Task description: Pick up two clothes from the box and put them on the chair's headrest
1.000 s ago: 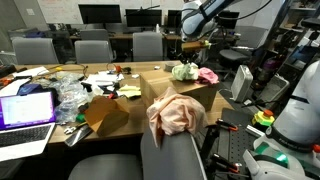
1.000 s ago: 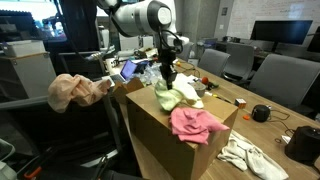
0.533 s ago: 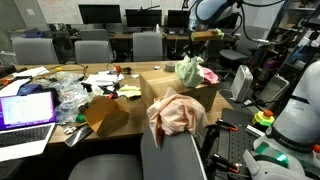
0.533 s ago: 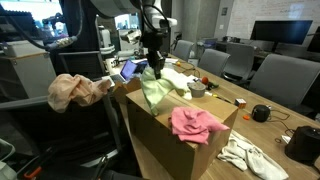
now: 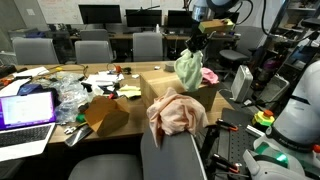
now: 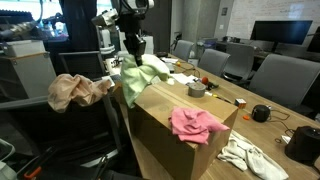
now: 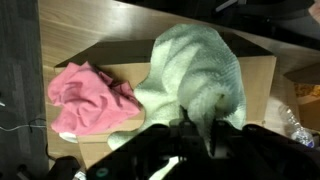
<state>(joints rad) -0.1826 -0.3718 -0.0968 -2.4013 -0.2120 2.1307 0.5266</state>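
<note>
While green cloth (image 5: pixel 187 70) is hung over box (image 5: pixel 158 88), its top is pinched by gripper (image 5: pixel 196 42), w/ jaws clamped on fabric. Pink cloth (image 6: pixel 195 123) is seen lying on box top; peach cloth (image 5: pixel 175 115) is draped over chair headrest (image 5: pixel 180 152).

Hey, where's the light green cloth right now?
In both exterior views the green cloth hangs from the hand, held up over the cardboard box, with the pink cloth lying on the box beside it.
</note>
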